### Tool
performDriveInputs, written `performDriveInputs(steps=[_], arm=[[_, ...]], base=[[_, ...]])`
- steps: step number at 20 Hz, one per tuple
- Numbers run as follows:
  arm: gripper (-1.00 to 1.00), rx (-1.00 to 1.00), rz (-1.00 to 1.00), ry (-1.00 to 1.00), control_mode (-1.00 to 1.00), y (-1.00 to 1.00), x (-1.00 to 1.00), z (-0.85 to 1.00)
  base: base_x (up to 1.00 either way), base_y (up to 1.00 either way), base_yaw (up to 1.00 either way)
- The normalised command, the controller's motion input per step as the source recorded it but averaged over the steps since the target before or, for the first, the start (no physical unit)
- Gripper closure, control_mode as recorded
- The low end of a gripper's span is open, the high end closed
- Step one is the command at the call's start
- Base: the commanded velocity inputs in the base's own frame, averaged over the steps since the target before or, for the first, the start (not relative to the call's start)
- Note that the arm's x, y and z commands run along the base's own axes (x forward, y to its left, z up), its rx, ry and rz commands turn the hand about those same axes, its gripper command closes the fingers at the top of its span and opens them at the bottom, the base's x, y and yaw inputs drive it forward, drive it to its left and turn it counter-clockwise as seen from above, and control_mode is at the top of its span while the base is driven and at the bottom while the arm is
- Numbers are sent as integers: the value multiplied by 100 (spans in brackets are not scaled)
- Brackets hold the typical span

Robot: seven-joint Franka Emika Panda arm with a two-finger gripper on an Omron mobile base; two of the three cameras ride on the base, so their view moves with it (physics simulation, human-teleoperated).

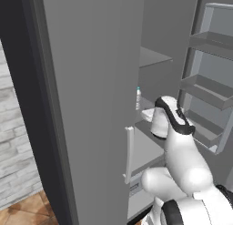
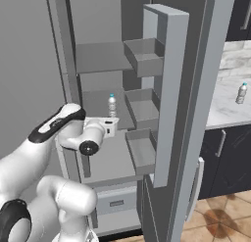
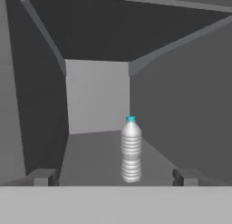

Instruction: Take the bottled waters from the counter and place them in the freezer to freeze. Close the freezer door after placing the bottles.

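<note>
One bottled water (image 3: pixel 131 150), clear and ribbed with a teal cap, stands upright on a grey shelf (image 3: pixel 88 157) inside the open freezer (image 2: pixel 98 55). It also shows as the bottle (image 2: pixel 112 106) in the right base view and as a sliver of bottle (image 1: pixel 138 99) past a door edge. My gripper (image 3: pixel 114 177) is open just in front of it, fingers apart and holding nothing; the same gripper (image 2: pixel 114 123) reaches into the compartment. A second bottled water (image 2: pixel 241 92) stands on the marble counter (image 2: pixel 223 111) to the right. The freezer door (image 2: pixel 169 89) stands wide open.
The open door's inner bins (image 2: pixel 144 55) jut out right of my arm, and its silver handle (image 2: pixel 198 187) faces the counter. To the left, a closed flat grey door (image 1: pixel 91 105) with a handle (image 1: pixel 129 155) stands close. A drawer (image 2: pixel 115 199) sits below the shelves.
</note>
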Motion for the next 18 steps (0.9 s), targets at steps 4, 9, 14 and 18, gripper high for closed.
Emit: performDriveInputs(steps=[4,9,14,18], arm=[[-100,4,1,8,-100,0,-49,63],[-100,0,0,27,-100,0,-10,55],[-100,0,0,38,-100,0,0,53],[-100,0,0,38,-100,0,-52,33]], base=[[0,0,0],[0,0,0],[0,0,0],[0,0,0]])
